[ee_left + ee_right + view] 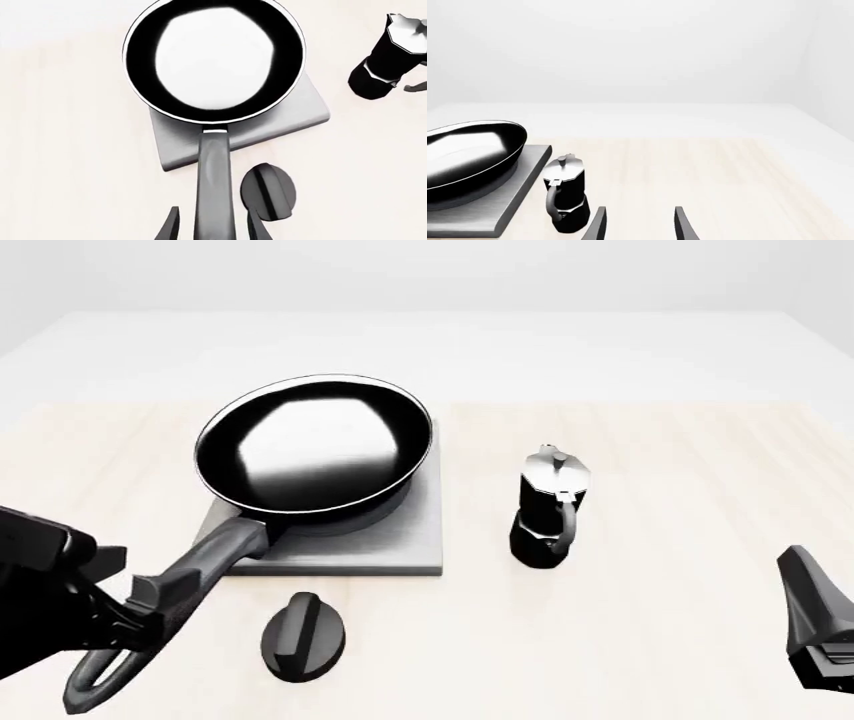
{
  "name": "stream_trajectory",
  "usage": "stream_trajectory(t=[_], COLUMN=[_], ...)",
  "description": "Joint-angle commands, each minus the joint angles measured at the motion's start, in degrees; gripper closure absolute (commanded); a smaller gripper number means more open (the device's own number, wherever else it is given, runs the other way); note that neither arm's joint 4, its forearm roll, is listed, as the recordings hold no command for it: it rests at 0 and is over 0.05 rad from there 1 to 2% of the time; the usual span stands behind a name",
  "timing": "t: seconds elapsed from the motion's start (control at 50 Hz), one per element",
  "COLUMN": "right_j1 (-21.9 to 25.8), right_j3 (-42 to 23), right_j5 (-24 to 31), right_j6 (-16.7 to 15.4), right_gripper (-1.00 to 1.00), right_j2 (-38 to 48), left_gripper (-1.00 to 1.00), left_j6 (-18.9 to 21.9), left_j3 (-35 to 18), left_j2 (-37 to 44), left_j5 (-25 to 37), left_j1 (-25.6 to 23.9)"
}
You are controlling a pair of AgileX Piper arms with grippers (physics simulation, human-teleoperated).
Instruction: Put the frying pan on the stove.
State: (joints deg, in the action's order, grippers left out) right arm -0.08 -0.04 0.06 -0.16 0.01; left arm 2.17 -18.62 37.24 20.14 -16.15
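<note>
We see the large glossy black frying pan with pale rim (315,450) sitting over the flat square grey metal stove (400,540), tilted, far edge overhanging | our left gripper (127,615) open round its long dark grey handle (200,565) | our right gripper (637,225) spread wide, empty, well apart | black oval knob (303,635) just beside the stove | black-and-silver moka pot (547,508) upright on the pale wooden table (667,620)

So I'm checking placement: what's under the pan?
The stove lies under the pan; its near edge and right side show. The pan covers its rings.
</note>
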Motion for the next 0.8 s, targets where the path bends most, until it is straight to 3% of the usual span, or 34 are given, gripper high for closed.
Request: stream_trajectory(t=[0.02, 0.46, 0.8], right_j1=[0.0, -0.02, -0.01], right_j3=[0.0, 0.0, 0.0], right_j5=[0.01, 0.02, 0.0], right_j6=[0.0, -0.01, 0.0], right_gripper=[-1.0, -1.0, -1.0], right_j2=[0.0, 0.0, 0.0], left_gripper=[-1.0, -1.0, -1.0], left_j6=[0.31, 3.31, 4.79], left_j3=[-1.98, -10.55, -14.05], left_j2=[-2.39, -7.96, -10.35], left_j5=[3.23, 13.01, 15.79], left_j1=[-0.34, -2.4, -10.03])
